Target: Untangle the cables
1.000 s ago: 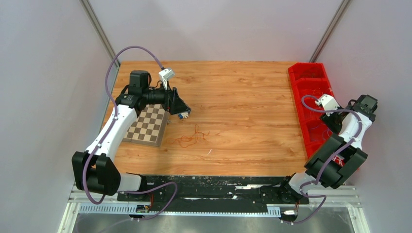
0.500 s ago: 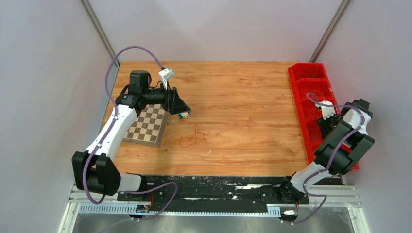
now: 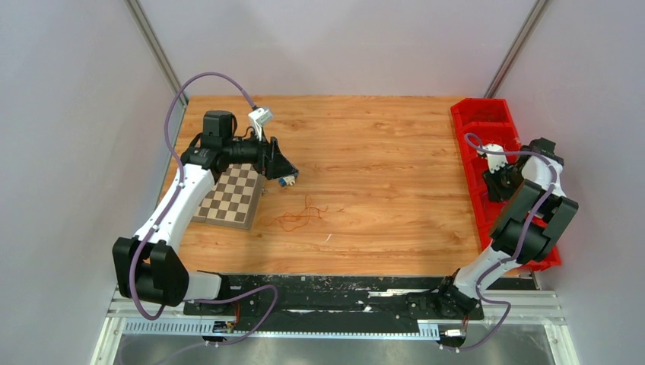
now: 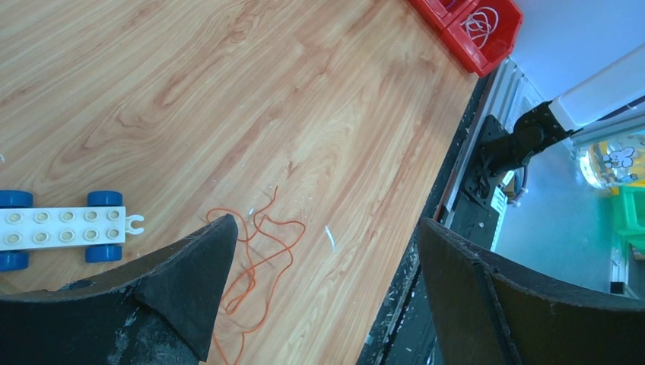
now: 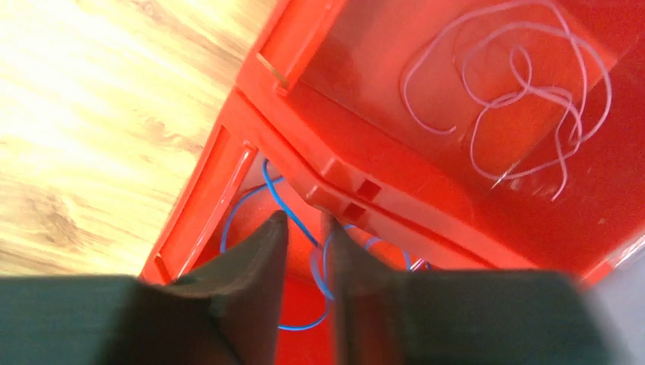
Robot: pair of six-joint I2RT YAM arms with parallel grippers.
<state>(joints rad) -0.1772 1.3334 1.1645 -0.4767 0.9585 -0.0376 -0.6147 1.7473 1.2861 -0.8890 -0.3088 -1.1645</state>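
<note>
A loose tangle of orange-red cable lies on the wooden table; the left wrist view shows the orange strand [image 4: 262,247]. My left gripper [image 3: 285,173] hovers up-left of it, open and empty, with the tangle below its fingers [image 4: 190,281]. My right gripper [image 3: 498,182] is over the red bin [image 3: 465,122]. Its jaws stand almost together with a blue cable [image 5: 304,228] running through the narrow slit and looping down into one compartment. A white-pink cable [image 5: 517,91] lies in the neighbouring compartment.
A white toy block on blue wheels [image 3: 287,181] sits under my left gripper, also in the left wrist view [image 4: 61,228]. A checkerboard [image 3: 232,196] lies on the left. The bin wall [image 5: 228,152] runs along the table's right edge.
My right arm has folded in and swung left, bringing its gripper lower over the red bin. The left arm and the tangle on the table have not moved.
</note>
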